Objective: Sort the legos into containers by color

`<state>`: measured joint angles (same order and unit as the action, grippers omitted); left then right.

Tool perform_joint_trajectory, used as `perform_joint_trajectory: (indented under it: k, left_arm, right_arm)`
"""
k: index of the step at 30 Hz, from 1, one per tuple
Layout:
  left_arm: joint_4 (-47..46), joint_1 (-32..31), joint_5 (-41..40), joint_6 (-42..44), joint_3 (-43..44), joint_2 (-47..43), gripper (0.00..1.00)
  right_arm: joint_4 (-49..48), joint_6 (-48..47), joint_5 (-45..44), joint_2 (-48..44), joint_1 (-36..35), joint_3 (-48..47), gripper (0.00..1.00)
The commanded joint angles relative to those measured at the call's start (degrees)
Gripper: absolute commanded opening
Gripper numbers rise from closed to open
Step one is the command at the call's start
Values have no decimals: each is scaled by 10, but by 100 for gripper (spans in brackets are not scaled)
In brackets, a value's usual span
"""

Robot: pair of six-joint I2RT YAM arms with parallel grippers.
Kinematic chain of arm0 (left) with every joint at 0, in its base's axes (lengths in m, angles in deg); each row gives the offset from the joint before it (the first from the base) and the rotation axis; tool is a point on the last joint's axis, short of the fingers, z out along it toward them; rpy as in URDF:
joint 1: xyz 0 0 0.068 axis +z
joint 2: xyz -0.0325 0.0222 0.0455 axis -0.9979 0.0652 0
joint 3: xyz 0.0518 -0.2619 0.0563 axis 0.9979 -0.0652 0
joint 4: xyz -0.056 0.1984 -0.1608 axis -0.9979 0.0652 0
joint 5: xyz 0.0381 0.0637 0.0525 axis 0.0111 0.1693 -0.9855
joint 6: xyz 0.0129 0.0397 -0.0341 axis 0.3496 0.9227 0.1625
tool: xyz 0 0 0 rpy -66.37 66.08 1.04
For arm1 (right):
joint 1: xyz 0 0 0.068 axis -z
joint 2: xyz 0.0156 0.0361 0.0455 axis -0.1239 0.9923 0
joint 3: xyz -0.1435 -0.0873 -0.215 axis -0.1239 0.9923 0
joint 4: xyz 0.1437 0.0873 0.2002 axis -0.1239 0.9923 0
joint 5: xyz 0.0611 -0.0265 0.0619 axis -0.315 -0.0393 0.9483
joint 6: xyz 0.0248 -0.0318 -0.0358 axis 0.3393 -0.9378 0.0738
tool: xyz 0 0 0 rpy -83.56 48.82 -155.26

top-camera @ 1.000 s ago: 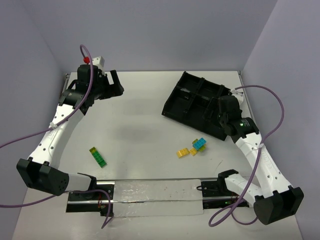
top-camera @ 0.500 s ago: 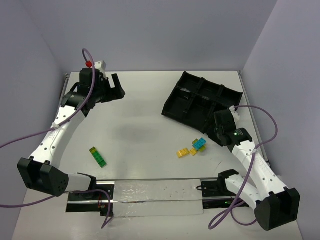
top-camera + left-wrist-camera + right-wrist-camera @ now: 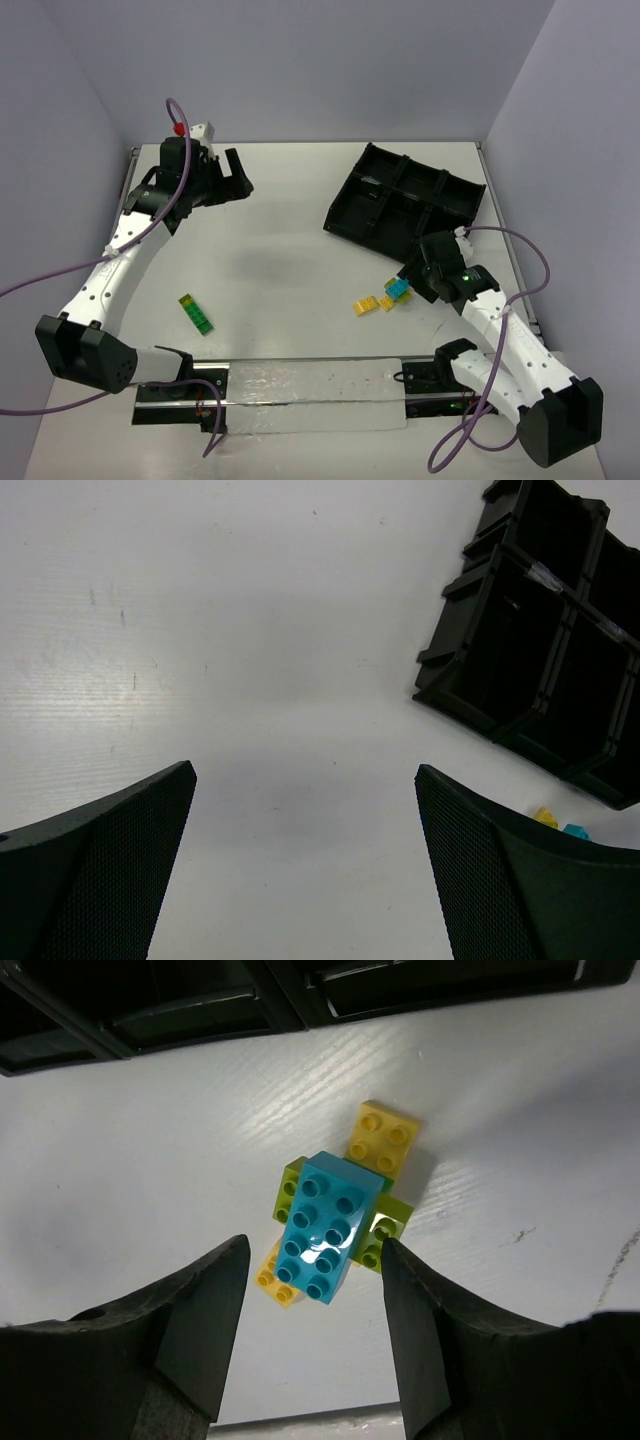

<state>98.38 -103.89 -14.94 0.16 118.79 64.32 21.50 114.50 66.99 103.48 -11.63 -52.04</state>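
A cyan lego (image 3: 325, 1225) lies on top of a green one (image 3: 388, 1222), with a yellow brick (image 3: 385, 1138) behind it and another yellow one (image 3: 268, 1276) under its near end. My right gripper (image 3: 315, 1250) hangs open over this cluster. Its fingers (image 3: 205, 1305) stand on either side of the cyan lego without touching it. From above, the cluster (image 3: 396, 289) sits just below the black tray of containers (image 3: 352, 190), with the right gripper (image 3: 412, 276) over it. A green and yellow stack (image 3: 196, 313) lies at lower left. My left gripper (image 3: 236, 174) is open and empty at the far left.
One loose yellow brick lies left of the cluster. The tray's near wall (image 3: 200, 1015) runs close behind the bricks in the right wrist view. A clear plastic strip (image 3: 310, 395) lies along the near edge between the arm bases. The tray (image 3: 540, 650) shows at upper right in the left wrist view.
My right arm has swung from over the tray down to the brick cluster, and its jaws have narrowed. The left arm has hardly moved.
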Motion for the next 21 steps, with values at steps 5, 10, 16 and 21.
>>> perform_joint_trajectory:
  k: [5,10,16,21]
  left_arm:
    - [-36,2,9,2,-9,-6,99]
    - [-37,2,6,5,-9,-5,99]
    - [-41,2,11,3,-9,-1,99]
    - [-43,2,12,5,-7,3,99]
  right_arm:
    - [-15,3,-10,28,-27,-6,59]
    - [-25,-4,-5,49,-32,-3,58]
    - [-34,-7,-9,63,-39,-7,56]
    - [-32,-13,-20,80,-41,-10,49]
